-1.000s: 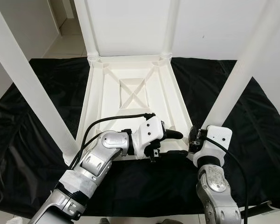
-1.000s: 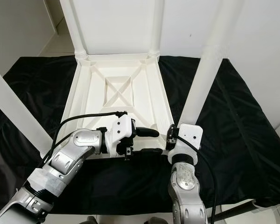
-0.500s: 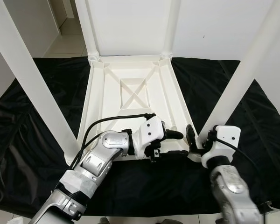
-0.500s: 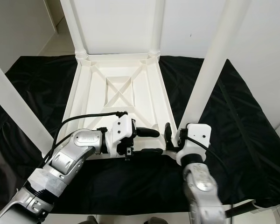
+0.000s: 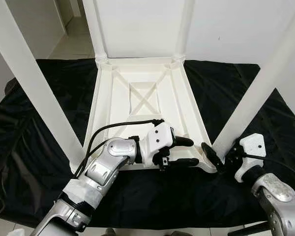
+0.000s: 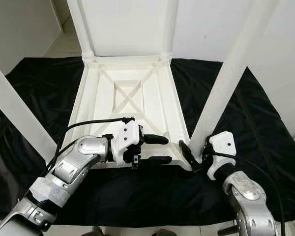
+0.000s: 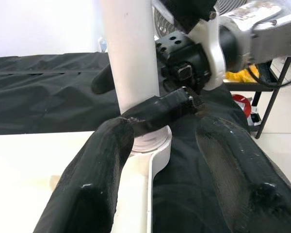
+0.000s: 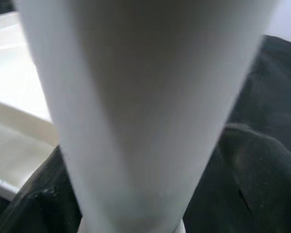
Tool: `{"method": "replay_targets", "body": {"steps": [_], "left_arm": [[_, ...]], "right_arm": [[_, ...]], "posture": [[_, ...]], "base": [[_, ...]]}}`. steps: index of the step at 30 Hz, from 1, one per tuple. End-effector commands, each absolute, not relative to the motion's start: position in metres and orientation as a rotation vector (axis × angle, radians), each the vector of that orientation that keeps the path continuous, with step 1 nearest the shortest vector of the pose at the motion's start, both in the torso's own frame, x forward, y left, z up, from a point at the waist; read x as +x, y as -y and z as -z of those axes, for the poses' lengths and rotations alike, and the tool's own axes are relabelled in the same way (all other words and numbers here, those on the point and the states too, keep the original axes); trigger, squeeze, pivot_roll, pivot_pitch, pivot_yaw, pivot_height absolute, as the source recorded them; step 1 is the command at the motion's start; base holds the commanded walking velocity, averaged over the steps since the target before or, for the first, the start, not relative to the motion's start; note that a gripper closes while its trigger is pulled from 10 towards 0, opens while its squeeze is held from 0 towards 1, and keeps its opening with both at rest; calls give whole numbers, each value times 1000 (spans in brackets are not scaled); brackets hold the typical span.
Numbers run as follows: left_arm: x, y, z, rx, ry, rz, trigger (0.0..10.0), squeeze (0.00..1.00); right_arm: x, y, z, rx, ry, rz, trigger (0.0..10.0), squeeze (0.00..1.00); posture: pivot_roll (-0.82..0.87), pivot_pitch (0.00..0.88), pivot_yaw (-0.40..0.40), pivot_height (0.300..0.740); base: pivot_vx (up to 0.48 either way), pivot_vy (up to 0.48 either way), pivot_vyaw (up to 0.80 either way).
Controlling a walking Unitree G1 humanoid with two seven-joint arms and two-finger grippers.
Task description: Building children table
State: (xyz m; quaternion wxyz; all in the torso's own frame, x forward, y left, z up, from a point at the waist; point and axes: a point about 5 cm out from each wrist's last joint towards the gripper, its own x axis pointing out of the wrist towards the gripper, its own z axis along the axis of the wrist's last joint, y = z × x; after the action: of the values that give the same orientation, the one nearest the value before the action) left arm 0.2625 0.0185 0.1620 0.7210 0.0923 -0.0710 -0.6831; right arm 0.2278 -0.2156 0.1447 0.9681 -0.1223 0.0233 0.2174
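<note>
A white children's table [image 5: 145, 98] lies upside down on a black cloth [image 5: 285, 128], its legs pointing up. My left gripper [image 5: 191, 151] is open at the table's near edge, one finger over the underside and one along the rim. My right gripper [image 5: 219, 156] is shut on the near right leg [image 5: 258, 93] at its base by the corner socket. One of its black fingers [image 7: 160, 109] crosses the front of that leg [image 7: 131, 58], the other is behind it. The right wrist view has the leg [image 8: 145, 97] close up between dark fingers [image 8: 252, 165].
The near left leg [image 5: 34, 83] rises steeply beside my left arm. Two far legs [image 5: 94, 29] stand against a white wall. Tiled floor [image 5: 73, 34] lies past the cloth's far left corner. A metal stand [image 7: 271, 97] and a yellow object are off to the right.
My right arm has swung out to the right around the base of the near right leg, its wrist now right of the leg. The left gripper holds its place.
</note>
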Motion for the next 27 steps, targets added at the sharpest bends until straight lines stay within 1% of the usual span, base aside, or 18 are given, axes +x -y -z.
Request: {"method": "replay_targets", "body": {"steps": [1, 2, 8, 12, 17, 18, 19, 20, 21, 27], "left_arm": [[261, -19, -162, 212, 156, 1545, 10000, 0], [262, -18, -163, 212, 158, 1546, 10000, 0], [264, -15, -166, 215, 171, 1553, 10000, 0], [265, -13, -168, 204, 179, 1545, 10000, 0], [263, -12, -167, 199, 180, 1540, 10000, 0], [263, -12, -166, 199, 178, 1542, 10000, 0], [263, -12, -166, 199, 178, 1542, 10000, 0], [262, -12, -165, 203, 176, 1544, 10000, 0], [263, -13, -164, 221, 171, 1546, 10000, 0], [265, -14, -164, 222, 170, 1541, 10000, 0]], "right_arm": [[232, 216, -144, -257, -44, -470, 4627, 0], [237, 216, -143, -267, -52, -493, 0, 0], [246, 211, -140, -262, -67, -567, 0, 0], [243, 210, -136, -247, -81, -602, 0, 0], [239, 209, -133, -241, -77, -598, 0, 0], [238, 210, -133, -226, -71, -578, 7020, 0], [238, 210, -133, -226, -71, -578, 7020, 0], [238, 210, -134, -210, -63, -562, 10000, 0], [239, 209, -135, -180, -42, -514, 10000, 0], [238, 204, -139, -159, -9, -462, 10000, 0]], "posture": [[-72, 0, 27, 740], [-74, 0, 29, 740], [-79, 0, 26, 740], [-75, 0, 17, 740], [-75, 0, 20, 740], [-77, 0, 24, 740], [-77, 0, 24, 740], [-77, 0, 24, 740], [-75, 0, 23, 740], [-77, 0, 20, 740]], "base": [[0, 0, 0], [0, 0, 0], [0, 0, 0], [0, 0, 0], [0, 0, 0], [0, 0, 0], [0, 0, 0], [0, 0, 0], [0, 0, 0], [0, 0, 0]]}}
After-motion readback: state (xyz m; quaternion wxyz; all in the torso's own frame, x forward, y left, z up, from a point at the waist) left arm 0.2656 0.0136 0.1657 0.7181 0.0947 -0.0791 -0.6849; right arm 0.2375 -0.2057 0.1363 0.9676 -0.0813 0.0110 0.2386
